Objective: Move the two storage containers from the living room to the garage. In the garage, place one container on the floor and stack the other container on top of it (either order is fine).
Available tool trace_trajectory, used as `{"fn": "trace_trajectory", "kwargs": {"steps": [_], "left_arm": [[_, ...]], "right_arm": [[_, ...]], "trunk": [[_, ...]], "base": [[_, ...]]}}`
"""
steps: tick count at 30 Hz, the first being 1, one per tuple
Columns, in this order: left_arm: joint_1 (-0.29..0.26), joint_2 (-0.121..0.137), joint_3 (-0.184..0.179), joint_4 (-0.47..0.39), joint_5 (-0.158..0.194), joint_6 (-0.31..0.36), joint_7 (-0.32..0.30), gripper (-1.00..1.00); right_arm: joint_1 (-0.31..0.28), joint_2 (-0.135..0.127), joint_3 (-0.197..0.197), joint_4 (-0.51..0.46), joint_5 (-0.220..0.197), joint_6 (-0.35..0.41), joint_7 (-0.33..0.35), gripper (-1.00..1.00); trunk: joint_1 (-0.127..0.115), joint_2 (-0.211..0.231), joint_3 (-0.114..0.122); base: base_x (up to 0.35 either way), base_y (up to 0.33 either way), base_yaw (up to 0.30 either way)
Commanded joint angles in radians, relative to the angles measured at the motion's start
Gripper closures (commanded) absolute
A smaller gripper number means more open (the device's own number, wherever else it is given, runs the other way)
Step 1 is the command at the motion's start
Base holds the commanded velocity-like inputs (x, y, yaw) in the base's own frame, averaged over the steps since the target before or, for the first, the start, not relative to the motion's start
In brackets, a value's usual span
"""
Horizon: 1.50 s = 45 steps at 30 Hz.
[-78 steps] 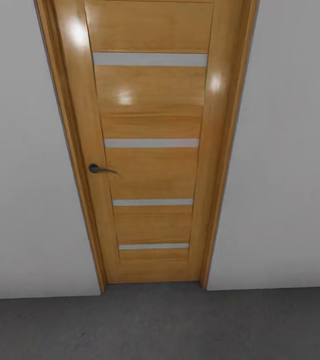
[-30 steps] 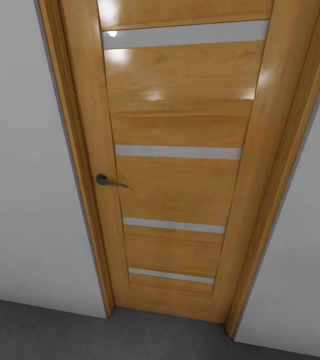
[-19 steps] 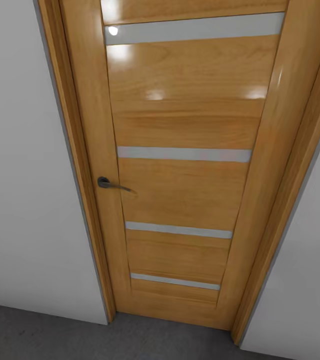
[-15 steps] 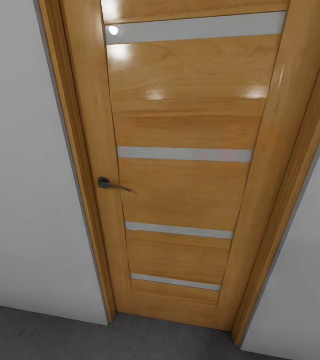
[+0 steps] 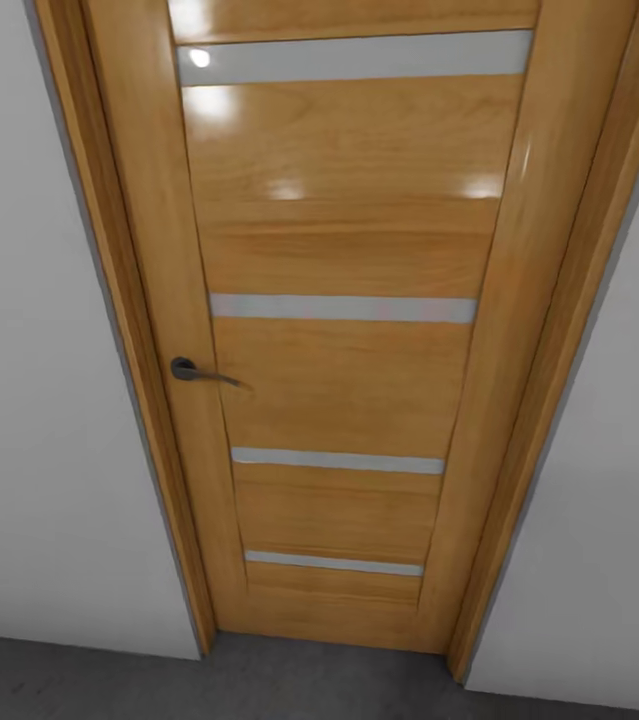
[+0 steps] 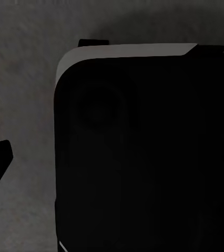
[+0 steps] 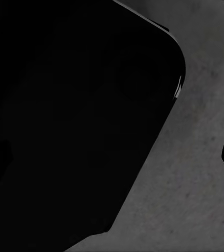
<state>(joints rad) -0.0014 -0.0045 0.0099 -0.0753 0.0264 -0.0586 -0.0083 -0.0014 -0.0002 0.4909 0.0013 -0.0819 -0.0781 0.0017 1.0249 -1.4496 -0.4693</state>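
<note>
Storage containers are lying somewhere outside these pictures while the head camera is facing a closed glossy honey-wood plank door [image 5: 344, 330] with a dark lever handle [image 5: 197, 372] above dark grey speckled concrete floor [image 5: 79, 680], suggesting transit with stacking unconfirmed; grip state of both hands cannot be determined.

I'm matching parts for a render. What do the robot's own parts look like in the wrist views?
Little shows: in each wrist view a large matte black body with rounded corners, one with a pale grey edge band, above the dark grey floor. Small black tips poke in at the edges.
</note>
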Motion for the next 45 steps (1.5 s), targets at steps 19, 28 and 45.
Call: {"fn": "trace_trajectory", "kwargs": {"steps": [19,28,45], "left_arm": [[0.000,0.000,0.001,0.000,0.003,-0.003,-0.001,-1.00],[0.000,0.000,0.001,0.000,0.003,-0.003,-0.001,-1.00],[0.000,0.000,0.002,0.000,0.003,-0.003,-0.001,-1.00]], "right_arm": [[0.000,-0.001,0.008,0.000,-0.009,-0.002,0.000,-1.00],[0.000,-0.001,0.008,0.000,-0.009,-0.002,0.001,-1.00],[0.000,-0.005,0.009,0.000,-0.006,-0.006,0.001,-1.00]], "trunk": [[0.000,0.000,-0.001],[0.000,0.000,-0.001],[0.000,0.000,-0.001]], "base": [[0.122,0.000,-0.007],[0.000,0.000,0.000],[0.000,0.000,0.000]]}}
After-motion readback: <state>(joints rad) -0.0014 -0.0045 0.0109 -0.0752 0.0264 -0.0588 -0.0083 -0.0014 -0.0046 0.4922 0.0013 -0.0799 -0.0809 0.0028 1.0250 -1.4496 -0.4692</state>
